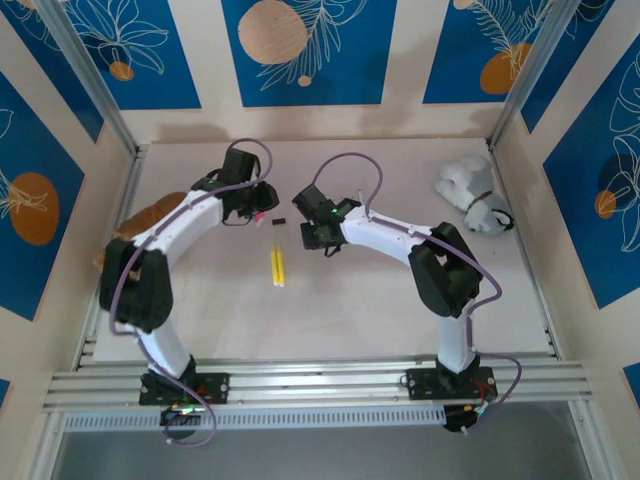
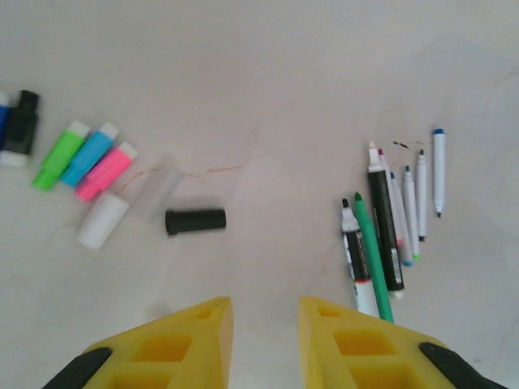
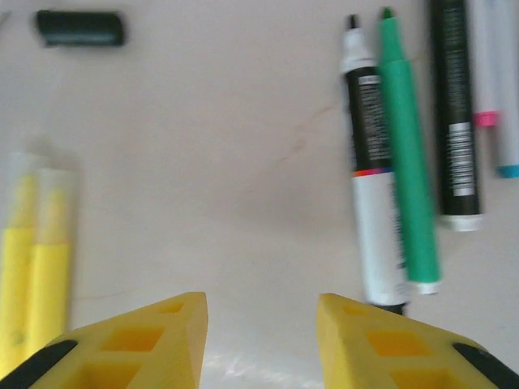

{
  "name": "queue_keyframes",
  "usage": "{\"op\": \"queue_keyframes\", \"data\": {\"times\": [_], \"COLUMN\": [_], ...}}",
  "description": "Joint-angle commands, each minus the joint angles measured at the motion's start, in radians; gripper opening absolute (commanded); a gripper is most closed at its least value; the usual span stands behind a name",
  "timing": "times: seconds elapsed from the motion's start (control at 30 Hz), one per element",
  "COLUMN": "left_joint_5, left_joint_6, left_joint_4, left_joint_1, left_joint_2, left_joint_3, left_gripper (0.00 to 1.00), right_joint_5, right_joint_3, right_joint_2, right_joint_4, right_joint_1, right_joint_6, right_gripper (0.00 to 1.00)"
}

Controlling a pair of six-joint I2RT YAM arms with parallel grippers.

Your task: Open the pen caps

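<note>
Two grippers hang low over the table, close together near its middle. The left gripper holds its jaws a moderate gap apart, with only bare table between them. The right gripper stands a little wider and is also empty.

In the left wrist view, a black cap lies on its side just ahead of the yellow fingers, not touching them. Up and to the left is a loose row of other caps. A white cap lies nearest, with a clear cap end to end with it. Behind them the pink cap, blue cap and green cap lie side by side, touching and tilted the same way. A dark cap sits at the left edge.

To the right of that gripper lies a bunch of uncapped pens with their tips pointing away. These are a white marker, a green pen, a black marker and several thin pens fanned beside them.

From above, two yellow pens lie parallel and touching between the arms, nearer the bases than both grippers. In the right wrist view their far ends look pale and blurred, so I cannot tell whether caps are on them
</note>
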Motion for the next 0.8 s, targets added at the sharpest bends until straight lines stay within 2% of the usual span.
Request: {"op": "queue_keyframes", "data": {"times": [0.0, 0.13, 0.27, 0.53, 0.77], "left_joint_5": [-0.031, -0.058, -0.064, -0.072, -0.052], "left_joint_6": [-0.019, -0.011, -0.006, 0.015, 0.009], "left_joint_4": [0.023, 0.014, 0.005, -0.004, 0.032], "left_joint_1": [-0.006, -0.006, -0.006, -0.003, -0.003], "left_joint_2": [-0.117, -0.255, -0.348, -0.398, -0.397], "left_joint_3": [-0.095, -0.194, -0.261, -0.329, -0.372], "left_gripper": [0.27, 0.28, 0.29, 0.29, 0.29], "right_joint_5": [-0.048, -0.056, -0.065, -0.073, -0.059], "right_joint_3": [-0.011, 0.034, 0.113, 0.179, 0.138], "right_joint_2": [0.003, 0.053, 0.134, 0.206, 0.186], "right_joint_4": [0.005, -0.006, -0.037, -0.069, -0.044], "right_joint_1": [0.046, 0.097, 0.128, 0.166, 0.184], "right_joint_6": [0.038, 0.049, 0.052, 0.056, 0.072], "right_gripper": [0.41, 0.40, 0.33, 0.33, 0.32]}}
